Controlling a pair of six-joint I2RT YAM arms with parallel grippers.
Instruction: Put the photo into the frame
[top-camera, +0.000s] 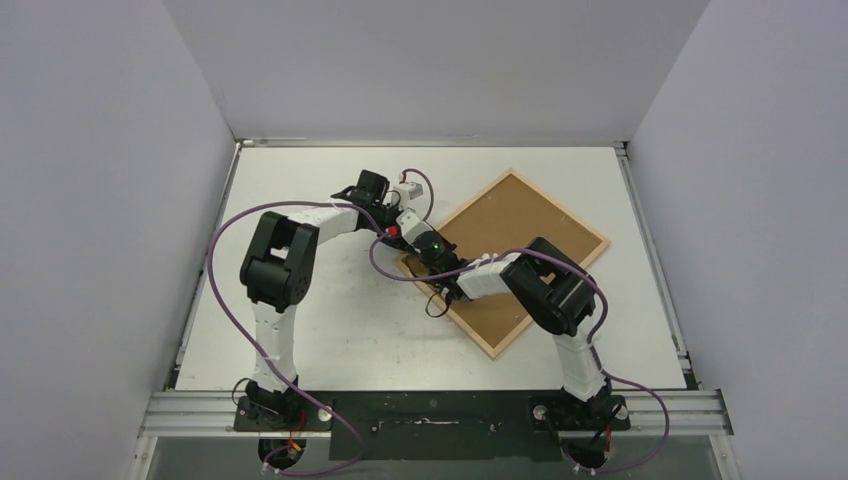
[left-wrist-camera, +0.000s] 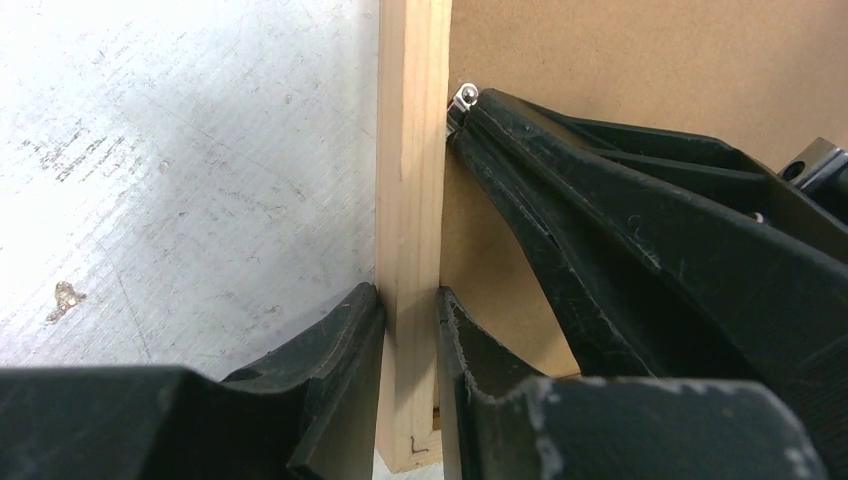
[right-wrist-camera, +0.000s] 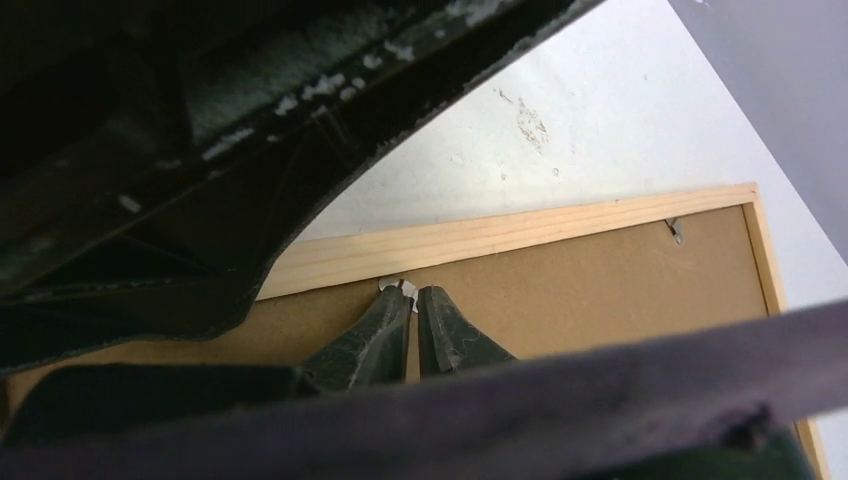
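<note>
The light-wood frame (top-camera: 560, 206) lies face down and turned diagonally on the table, with the brown backing board (top-camera: 520, 240) inside it. The photo is hidden. My left gripper (left-wrist-camera: 410, 300) is shut on the frame's narrow rail (left-wrist-camera: 412, 180) close to its left corner, one finger on each side. In the top view it sits at that corner (top-camera: 410, 252). My right gripper (right-wrist-camera: 413, 297) is shut, its tips resting on a small metal tab (right-wrist-camera: 398, 287) at the rail's inner edge. Its fingers (left-wrist-camera: 560, 190) also show in the left wrist view beside the tab (left-wrist-camera: 465, 95).
A second metal tab (right-wrist-camera: 676, 230) sits further along the same rail (right-wrist-camera: 520, 232). Both arms crowd over the frame's left corner. White table (top-camera: 330, 330) surrounds the frame, with grey walls on three sides and the rail with the arm bases (top-camera: 430, 410) at the near edge.
</note>
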